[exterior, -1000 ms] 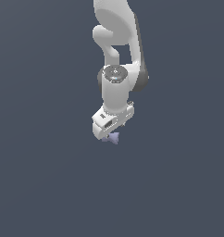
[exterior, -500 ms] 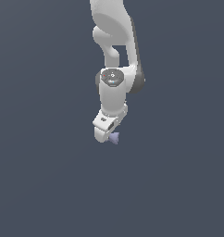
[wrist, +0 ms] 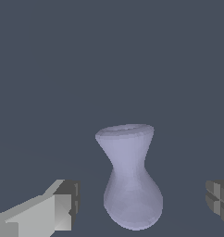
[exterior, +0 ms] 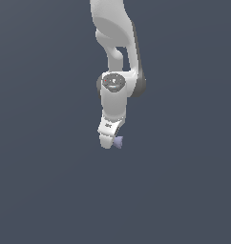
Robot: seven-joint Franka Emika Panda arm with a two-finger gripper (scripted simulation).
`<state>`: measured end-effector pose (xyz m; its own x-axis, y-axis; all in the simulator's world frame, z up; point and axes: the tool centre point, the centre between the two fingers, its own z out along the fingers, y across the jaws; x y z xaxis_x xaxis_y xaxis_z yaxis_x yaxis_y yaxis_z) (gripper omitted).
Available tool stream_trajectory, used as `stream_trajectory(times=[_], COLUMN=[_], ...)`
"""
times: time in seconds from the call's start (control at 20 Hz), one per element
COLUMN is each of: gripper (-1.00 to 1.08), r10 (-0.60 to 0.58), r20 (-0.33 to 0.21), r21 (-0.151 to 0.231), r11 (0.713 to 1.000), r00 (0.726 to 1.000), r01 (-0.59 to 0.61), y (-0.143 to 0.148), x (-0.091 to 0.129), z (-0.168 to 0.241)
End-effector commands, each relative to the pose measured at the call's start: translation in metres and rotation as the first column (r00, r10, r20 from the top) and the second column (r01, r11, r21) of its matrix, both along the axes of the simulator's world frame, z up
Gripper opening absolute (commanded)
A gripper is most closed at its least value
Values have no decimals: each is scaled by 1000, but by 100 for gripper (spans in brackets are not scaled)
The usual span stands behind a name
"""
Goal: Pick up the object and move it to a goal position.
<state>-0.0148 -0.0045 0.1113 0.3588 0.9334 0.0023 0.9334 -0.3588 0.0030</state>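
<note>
The object (wrist: 130, 178) is a pale lavender-blue hourglass solid, pinched at its middle. In the wrist view it lies between my two fingers (wrist: 63, 206), with clear gaps on both sides. My gripper (wrist: 141, 203) is open around it, touching nothing. In the exterior view the white gripper (exterior: 109, 138) points down over the dark floor, and only a small corner of the object (exterior: 119, 141) peeks out on the exterior view's right of the hand. The rest of it is hidden behind the hand.
A uniform dark grey-blue floor (exterior: 50, 190) fills both views. The white arm (exterior: 115, 57) rises from the hand to the top of the exterior view.
The arm and hand have shifted slightly toward the exterior view's left and a little lower. The object has stayed where it was.
</note>
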Motion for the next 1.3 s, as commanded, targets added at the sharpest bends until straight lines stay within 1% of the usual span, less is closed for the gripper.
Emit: stream_trajectory(times=[0.0, 0.35, 0.75, 1.25], gripper=[100, 100, 100, 100], r10=[46, 118, 124, 129], r20=[-1, -3, -4, -4], r21=[-1, -1, -1, -1], r11=[999, 993, 992, 992], r00=[999, 993, 992, 992], r01=[-46, -118, -124, -129], y=[-1, -3, -4, -3], x=[-1, -3, -3, -5], z=[-2, -5, -9, -52])
